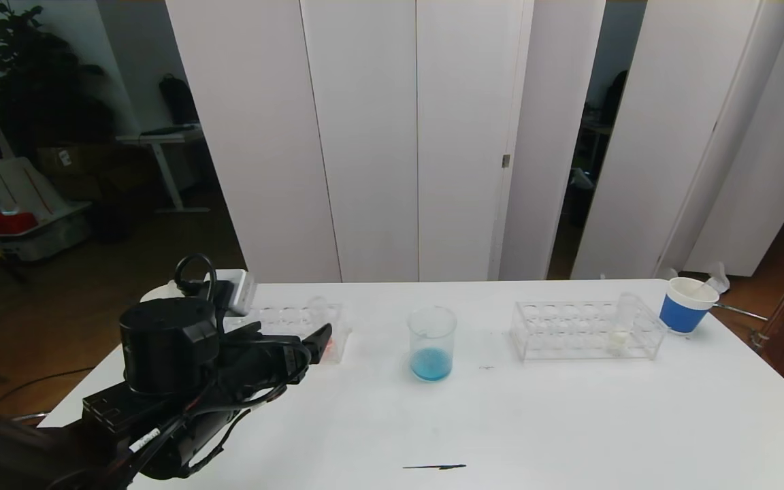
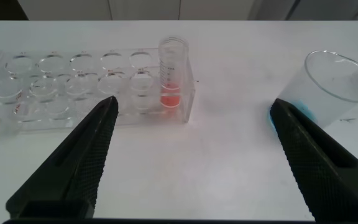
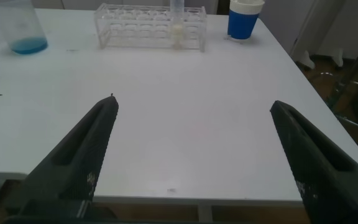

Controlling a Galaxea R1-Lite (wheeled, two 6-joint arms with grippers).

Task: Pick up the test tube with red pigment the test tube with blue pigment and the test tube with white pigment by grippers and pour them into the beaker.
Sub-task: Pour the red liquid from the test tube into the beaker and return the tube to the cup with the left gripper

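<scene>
The left gripper (image 1: 320, 338), fingers spread wide and empty, points at the red-pigment tube (image 2: 172, 71) standing in the rack (image 2: 17, 93) near the worktop's far left corner, ready to grasp. The beaker (image 1: 431, 342), mid-table, holds blue liquid. The white-pigment tube (image 1: 623, 323) stands in the right rack (image 1: 555, 330). The right gripper (image 3: 191, 155) hovers spread at the near edge.

White folding partition panels (image 1: 392, 136) stand behind the white table (image 1: 569, 422), dark gaps between some. Wood-tone floor (image 1: 58, 320). Far left: big leafy plant (image 1: 24, 75), small white desk (image 1: 160, 139), cardboard boxes (image 1: 72, 163). Even indoor light, no hard shadows.
</scene>
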